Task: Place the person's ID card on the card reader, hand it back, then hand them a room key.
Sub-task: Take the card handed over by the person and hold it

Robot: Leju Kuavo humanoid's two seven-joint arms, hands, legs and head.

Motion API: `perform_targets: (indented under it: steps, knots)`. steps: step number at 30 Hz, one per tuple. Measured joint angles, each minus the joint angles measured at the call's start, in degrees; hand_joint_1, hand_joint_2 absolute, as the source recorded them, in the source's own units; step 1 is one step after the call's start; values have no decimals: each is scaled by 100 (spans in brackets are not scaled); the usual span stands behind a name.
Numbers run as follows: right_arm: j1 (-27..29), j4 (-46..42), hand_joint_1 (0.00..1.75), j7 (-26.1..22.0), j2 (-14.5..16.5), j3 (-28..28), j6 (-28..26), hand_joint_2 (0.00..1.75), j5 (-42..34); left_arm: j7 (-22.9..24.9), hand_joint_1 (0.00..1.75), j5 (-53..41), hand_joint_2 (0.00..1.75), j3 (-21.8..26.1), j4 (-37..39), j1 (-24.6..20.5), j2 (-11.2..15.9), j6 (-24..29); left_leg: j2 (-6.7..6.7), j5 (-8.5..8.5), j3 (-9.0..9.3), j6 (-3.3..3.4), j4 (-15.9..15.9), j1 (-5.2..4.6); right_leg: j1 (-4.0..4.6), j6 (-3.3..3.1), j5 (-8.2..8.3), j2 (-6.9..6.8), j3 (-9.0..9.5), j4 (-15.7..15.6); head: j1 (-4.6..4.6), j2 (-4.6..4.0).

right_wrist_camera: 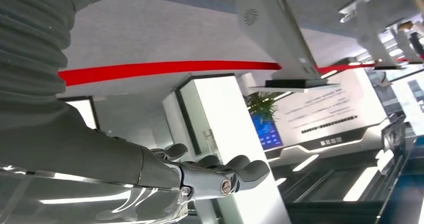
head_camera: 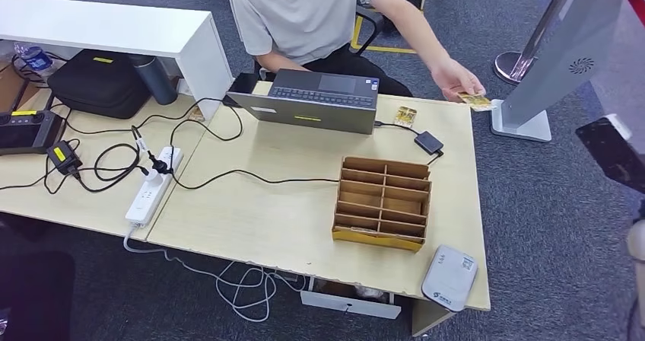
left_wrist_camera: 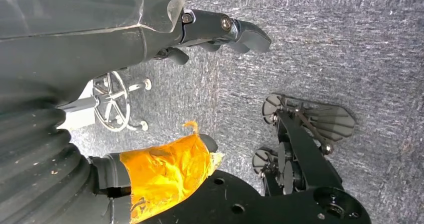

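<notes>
Both hands hold nothing: left hand point(left_wrist_camera: 220, 31) fingers loosely apart, right hand point(right_wrist_camera: 220, 176) likewise. Nearest on the desk point(head_camera: 251, 211) sits the card reader point(head_camera: 449, 278); beyond, the person point(head_camera: 308, 14) holds out the ID card point(head_camera: 477, 100) for collection.

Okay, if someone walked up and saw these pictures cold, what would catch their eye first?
Probably the person in a light T-shirt seated behind the far edge of the wooden table, reaching a hand out over its far right corner with a yellowish card. Next, the brown cardboard organizer with open compartments near the table's middle, behind a white card reader at the near right corner. The left hand hangs over grey carpet with an orange-wrapped thumb.
</notes>
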Motion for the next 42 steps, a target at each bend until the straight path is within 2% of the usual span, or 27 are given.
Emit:
perform_targets:
  steps: [3, 8, 14, 20, 35, 39, 42]
  knots:
    - [-240, 23, 0, -47, 143, 456, 11, 175, 214, 36, 0, 47, 175, 10, 0, -4, 0, -212, 11, -1, -3, 0, -2, -1, 0, -1, 1, 11, -5, 2, -1, 1]
    - [-593, 145, 0, 60, 620, 1272, -7, 175, 466, 57, 0, 100, 175, 76, 31, -43, -19, -510, 16, 1, 2, -3, -1, 1, 1, -2, 1, 15, -8, 2, -1, 0]
    - [-715, 281, 0, 139, 1020, 1840, -63, 175, 458, 28, 0, 95, 175, 137, 86, -46, -32, -700, 6, 4, -1, -7, -1, 3, 2, -2, 0, 5, -9, 2, -1, 1]
    - [-711, 388, 0, 146, 1129, 2012, -126, 175, 393, 39, 0, 79, 175, 144, 96, -45, -49, -778, 5, 4, -4, -7, 0, 1, 1, -2, 1, 5, -9, -2, -1, 0]
    - [-658, 444, 0, 144, 1134, 2104, -153, 175, 326, 60, 0, 100, 175, 239, 116, -45, -68, -849, 6, 4, -2, -7, 0, 2, 2, -2, 1, 5, -11, -1, -1, 0]
    - [-649, 444, 175, 139, 1134, 2104, -157, 175, 303, 61, 0, 108, 175, 245, 133, -45, -68, -858, 7, 4, -3, -7, 0, 2, 1, -2, 1, 6, -11, -1, -1, 0]
    - [-628, 443, 175, 93, 1134, 2104, -157, 175, 161, 62, 0, 126, 175, 266, 140, -45, -72, -884, 7, 4, -3, -7, 1, 1, 1, -2, 1, 6, -11, -2, -1, 0]
